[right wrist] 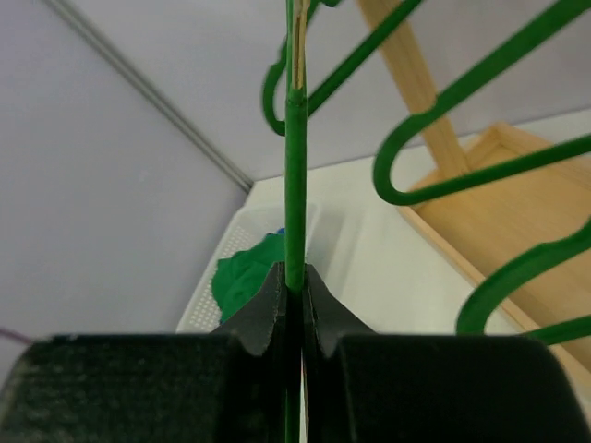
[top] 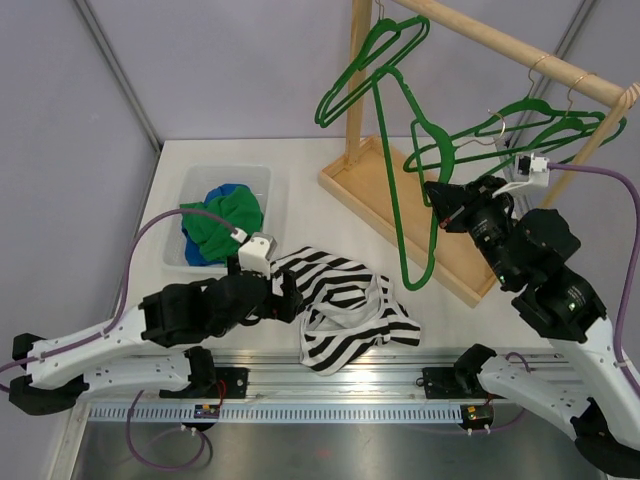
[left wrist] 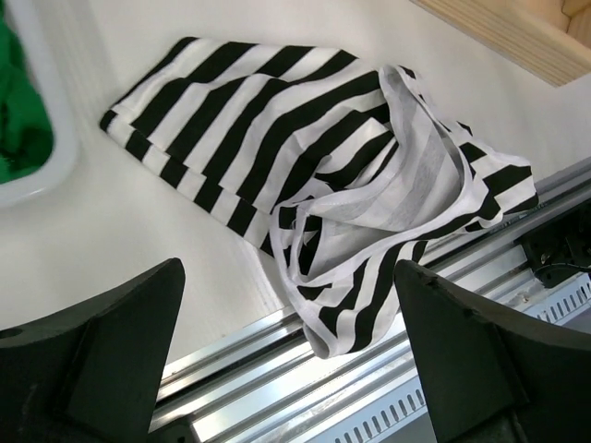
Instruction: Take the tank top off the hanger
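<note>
- fingers (left wrist: 111, 351) of my left gripper (left wrist: 286, 268) fill the bottom of the left wrist view, spread wide apart with nothing between them.
- just beyond them lies the black-and-white striped tank top (left wrist: 277, 120), off the hanger and crumpled on the white table (top: 300, 200).
- its folded body is toward the bin side, and its white-edged straps and openings bunch toward the near edge, where part of the cloth drapes over the metal rail (left wrist: 277, 369) at the table front.
- from above, my left gripper is raised at the left side of the tank top, well above the cloth; it does not touch it.
- my right gripper (right wrist: 294, 277) is clamped tight on a thin bar of the green hanger (right wrist: 295, 185), the jaws meeting around it.
- that hanger is bare and tilted, held up over the wooden rack tray (top: 370, 190); its hook is up near the wooden bar (top: 500, 45), and i cannot tell whether it catches there.
- two more green hangers (top: 520, 125) hang from the wooden bar, behind my right arm.
- a white bin (top: 200, 175) holding green and blue cloth (top: 225, 215) stands at the table's left, apart from the tank top.
</note>
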`<state>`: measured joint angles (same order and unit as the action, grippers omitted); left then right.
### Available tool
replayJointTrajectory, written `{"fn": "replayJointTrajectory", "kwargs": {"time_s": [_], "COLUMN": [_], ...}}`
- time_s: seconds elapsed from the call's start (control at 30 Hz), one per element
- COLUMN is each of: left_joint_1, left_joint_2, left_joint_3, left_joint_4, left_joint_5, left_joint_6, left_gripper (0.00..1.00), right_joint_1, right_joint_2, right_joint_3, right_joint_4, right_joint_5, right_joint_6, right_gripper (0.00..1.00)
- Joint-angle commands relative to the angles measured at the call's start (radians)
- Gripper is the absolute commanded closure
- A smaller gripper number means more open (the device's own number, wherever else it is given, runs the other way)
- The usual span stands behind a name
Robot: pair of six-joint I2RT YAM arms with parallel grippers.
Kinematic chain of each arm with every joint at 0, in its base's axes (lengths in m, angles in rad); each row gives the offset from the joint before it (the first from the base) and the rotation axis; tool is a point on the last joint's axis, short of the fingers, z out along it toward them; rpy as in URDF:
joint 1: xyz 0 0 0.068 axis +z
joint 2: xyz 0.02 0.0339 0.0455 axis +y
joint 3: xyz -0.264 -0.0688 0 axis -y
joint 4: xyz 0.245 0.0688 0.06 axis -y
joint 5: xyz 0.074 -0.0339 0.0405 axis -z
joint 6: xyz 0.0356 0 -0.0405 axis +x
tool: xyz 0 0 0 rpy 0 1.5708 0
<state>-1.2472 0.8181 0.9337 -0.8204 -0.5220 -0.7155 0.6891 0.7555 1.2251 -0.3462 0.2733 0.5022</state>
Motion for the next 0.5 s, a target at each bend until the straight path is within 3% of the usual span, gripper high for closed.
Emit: {"fn": "replayJointTrajectory", "kwargs": {"time_s": [0.0,0.17,0.37,0.47], "left_joint_1": [-0.005,-0.006,-0.004,-0.004], "left_joint_2": [-0.033,-0.069,-0.131,-0.12], "left_joint_3": [0.068,0.076,0.001,0.004], "left_joint_4": [-0.167,-0.237,-0.105,-0.115], "left_joint_5": [-0.088,-0.118,-0.102,-0.105], "left_joint_6": [0.022,0.044,0.155,0.156], "left_gripper": [0.01,0.01,0.01,0.01], "right_joint_1": [0.007,0.007,0.006,0.007], "right_joint_2": [0.086,0.108,0.162,0.173], "right_joint_3": [0.126,0.157,0.194,0.192], "right_joint_4": [-0.24,-0.269,-0.347,-0.385], "right_joint_5": [0.225,0.326,0.379,0.382], "right_joint_6": [0.084,0.142,0.203,0.232], "right_gripper": [1.0,1.0,1.0,1.0]}}
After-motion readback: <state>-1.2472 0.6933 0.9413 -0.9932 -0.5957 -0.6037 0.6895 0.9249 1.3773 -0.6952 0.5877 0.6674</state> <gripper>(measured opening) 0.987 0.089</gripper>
